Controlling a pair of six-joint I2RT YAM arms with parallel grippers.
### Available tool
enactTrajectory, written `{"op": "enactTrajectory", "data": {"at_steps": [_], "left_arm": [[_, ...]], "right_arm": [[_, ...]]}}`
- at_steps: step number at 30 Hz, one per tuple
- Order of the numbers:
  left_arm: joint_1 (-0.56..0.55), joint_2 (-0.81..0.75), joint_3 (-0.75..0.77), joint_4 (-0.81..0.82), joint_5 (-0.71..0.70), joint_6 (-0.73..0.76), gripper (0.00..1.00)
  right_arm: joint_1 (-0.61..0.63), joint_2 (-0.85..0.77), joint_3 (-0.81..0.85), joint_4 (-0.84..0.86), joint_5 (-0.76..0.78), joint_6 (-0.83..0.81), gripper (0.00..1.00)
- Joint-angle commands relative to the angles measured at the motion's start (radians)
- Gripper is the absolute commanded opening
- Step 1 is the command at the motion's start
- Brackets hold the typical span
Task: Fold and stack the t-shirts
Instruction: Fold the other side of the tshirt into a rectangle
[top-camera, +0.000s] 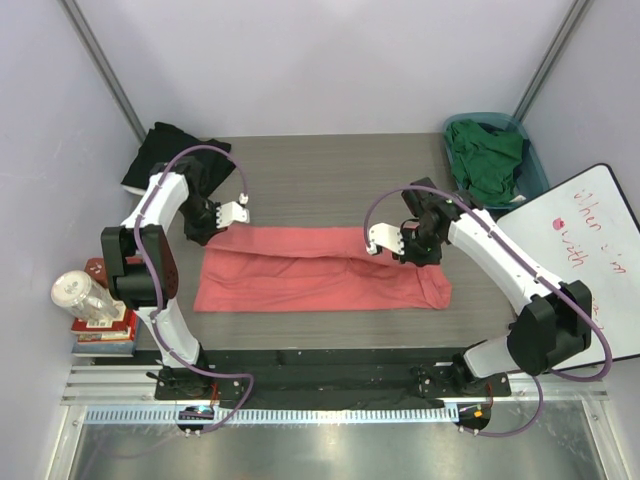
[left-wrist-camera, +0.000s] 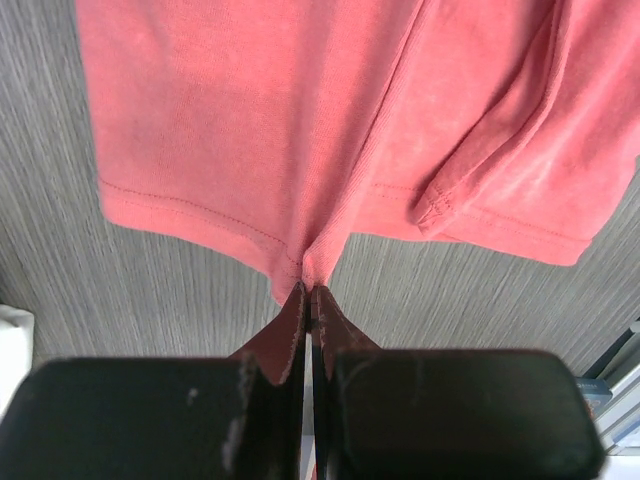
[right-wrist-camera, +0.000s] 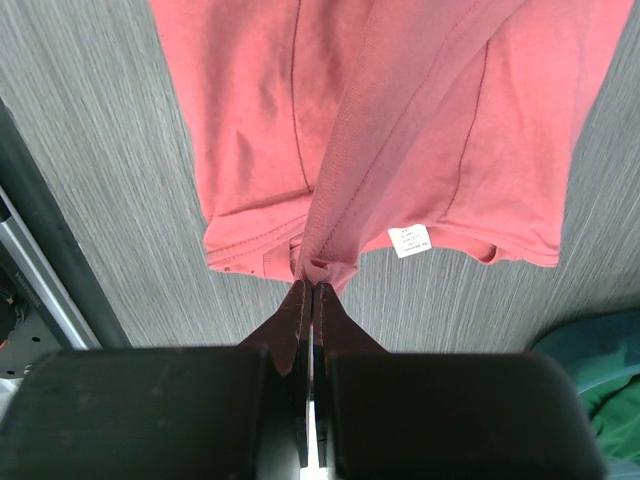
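The coral-pink t-shirt (top-camera: 320, 270) lies folded into a long band across the middle of the table. My left gripper (top-camera: 212, 232) is shut on its left end; in the left wrist view the jaws (left-wrist-camera: 308, 292) pinch the stitched hem (left-wrist-camera: 190, 215). My right gripper (top-camera: 398, 255) is shut on its right end, where the jaws (right-wrist-camera: 312, 287) pinch a ribbed edge beside the small white tag (right-wrist-camera: 409, 240). A black t-shirt (top-camera: 165, 150) lies folded at the table's back left corner. A dark green t-shirt (top-camera: 490, 160) sits in the basket.
The teal basket (top-camera: 536, 172) stands at the back right, and its green contents (right-wrist-camera: 612, 395) show at the lower right of the right wrist view. A whiteboard (top-camera: 590, 260) leans at the right. Books and a clear jar (top-camera: 85, 298) sit off the table's left edge.
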Motion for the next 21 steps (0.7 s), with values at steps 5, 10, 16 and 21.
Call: {"op": "enactTrajectory", "data": {"at_steps": [5,10,16,21], "left_arm": [[0.010,-0.037,0.002,-0.030,-0.029,0.032,0.00],[0.011,-0.031,-0.011,-0.006,-0.078,0.032,0.18],[0.014,-0.022,-0.005,0.011,-0.111,0.030,0.56],[0.016,0.000,0.037,0.066,-0.077,-0.039,0.58]], "right_arm": [[0.044,-0.018,0.001,-0.033,-0.001,-0.023,0.01],[0.098,-0.004,-0.015,-0.048,0.008,-0.060,0.22],[0.107,-0.025,-0.056,-0.053,0.042,-0.106,0.48],[0.098,-0.001,-0.075,0.107,0.062,0.025,0.48]]}}
